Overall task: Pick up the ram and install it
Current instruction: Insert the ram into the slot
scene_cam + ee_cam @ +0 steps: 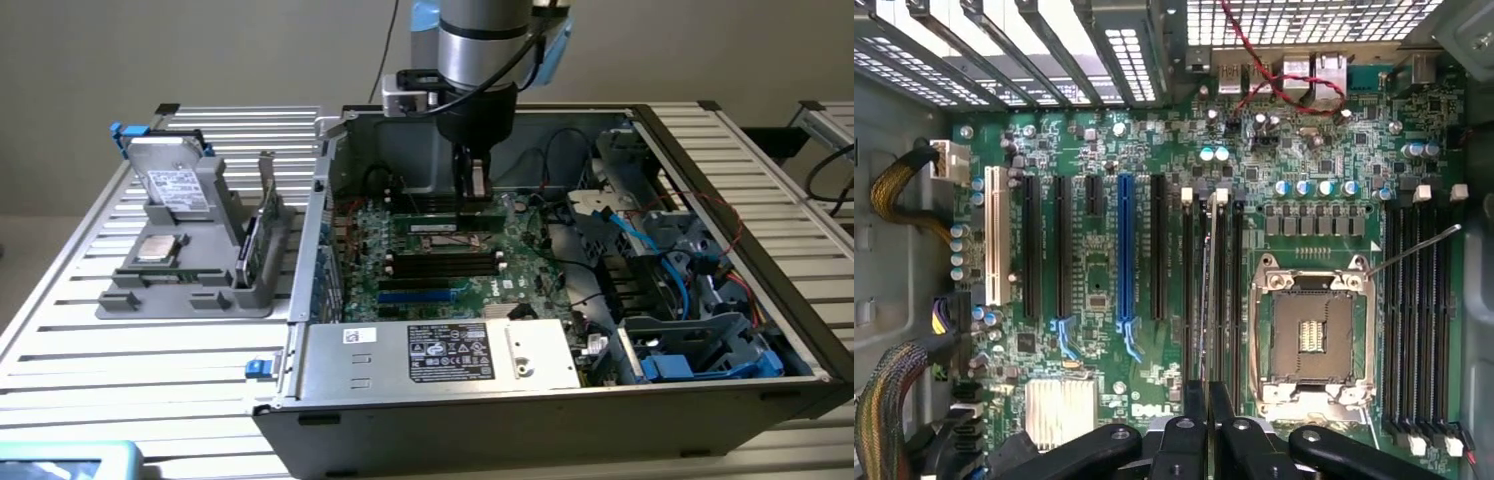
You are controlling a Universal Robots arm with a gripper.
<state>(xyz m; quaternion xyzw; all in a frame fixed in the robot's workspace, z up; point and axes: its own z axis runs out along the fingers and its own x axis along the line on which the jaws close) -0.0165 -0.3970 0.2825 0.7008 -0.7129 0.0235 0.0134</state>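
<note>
Hand (1207, 405) pinched on the ram (1206, 290), seen edge-on along the memory slots (1237, 300) beside the open processor socket (1312, 335); seating indeterminate. Motherboard (1094, 290) marked "DELL". Power supply label (450, 352) unreadable.

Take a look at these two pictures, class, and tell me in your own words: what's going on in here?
A robot arm is working inside an open computer case. Its gripper is shut on the ram, seen edge-on. It holds the stick in line with the memory slots beside the empty processor socket. Whether the ram is seated yet cannot be told.
</note>
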